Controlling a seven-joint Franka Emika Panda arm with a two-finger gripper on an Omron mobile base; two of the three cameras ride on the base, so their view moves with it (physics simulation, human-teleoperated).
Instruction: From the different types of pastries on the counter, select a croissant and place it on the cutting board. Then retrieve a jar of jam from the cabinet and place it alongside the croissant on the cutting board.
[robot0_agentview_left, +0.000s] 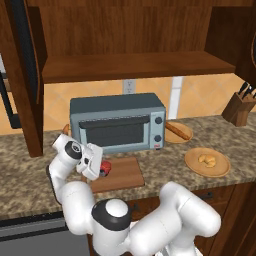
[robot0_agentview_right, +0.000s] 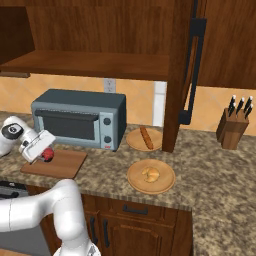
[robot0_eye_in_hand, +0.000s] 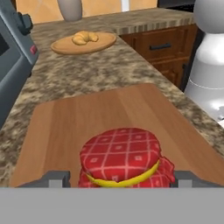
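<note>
Oddly, the croissant (robot0_agentview_left: 207, 160) sits on the round wooden plate (robot0_agentview_left: 192, 162) at the right of the left base view, well apart from the cutting board (robot0_agentview_left: 122, 172), while the jar of jam (robot0_eye_in_hand: 124, 159) is already down at the board. So the step in hand looks like the jam placement, with the croissant step apparently not done, judging from how things lie.

In the hand view the jar, with its red checked cloth lid and yellow band, fills the lower middle of the frame, and the board's bare wood stretches away above it. The two dark fingers (robot0_eye_in_hand: 54, 179) stand on either side of the jar at the bottom edge, spread about as wide as the jar. Whether they press its sides or stand just clear I cannot tell. In the left base view the gripper (robot0_agentview_left: 97, 167) hangs at the board's left end, just in front of the grey toaster oven (robot0_agentview_left: 117, 122), and the jar shows as a red spot beside it. I also cannot tell if the jar's base rests on the wood.

The long loaf (robot0_agentview_right: 146, 137) lies on a second plate at the centre of the right base view, beside the cabinet (robot0_agentview_right: 175, 75) side wall. A knife block (robot0_agentview_right: 232, 127) stands at the right on the worktop (robot0_agentview_right: 210, 155).

Next, I judge, the jar needs settling upright and a straight retreat, then a reach to the right for the croissant.
</note>
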